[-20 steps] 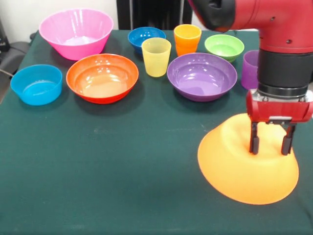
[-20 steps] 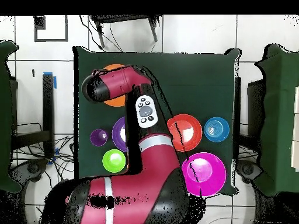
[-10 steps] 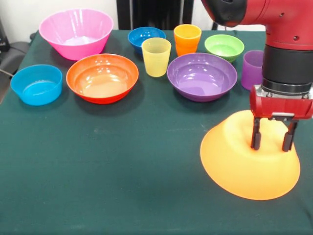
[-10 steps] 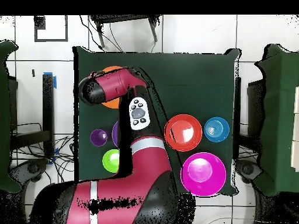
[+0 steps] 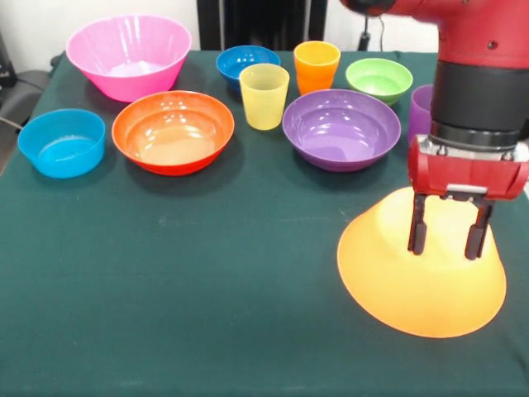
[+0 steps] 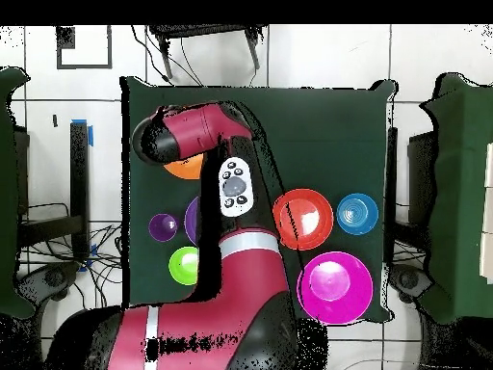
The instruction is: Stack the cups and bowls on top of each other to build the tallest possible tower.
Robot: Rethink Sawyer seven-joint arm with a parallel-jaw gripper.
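Observation:
The big yellow-orange bowl (image 5: 421, 281) lies upside down at the near right of the table. My gripper (image 5: 442, 240) hangs open over its upturned base, with nothing held between the fingers (image 5: 416, 227). Whether the tips touch the bowl I cannot tell. Upright along the back stand the yellow cup (image 5: 264, 96), orange cup (image 5: 316, 66) and purple cup (image 5: 420, 116). With them are the pink bowl (image 5: 128, 54), orange-red bowl (image 5: 173, 131), purple bowl (image 5: 341, 128), light blue bowl (image 5: 62, 142), dark blue bowl (image 5: 246, 62) and green bowl (image 5: 378, 78). In the overhead view the arm (image 6: 183, 135) hides the gripper.
The table wears a dark green cloth (image 5: 207, 289). From overhead, only a slice of the yellow-orange bowl (image 6: 183, 168) shows beside the arm, close to the table's left edge. The orange-red bowl (image 6: 303, 218) and pink bowl (image 6: 334, 286) sit to the right.
My gripper has shifted a little to the left in the front view over the upturned bowl and stays open. The bowl has settled flat and barely moved.

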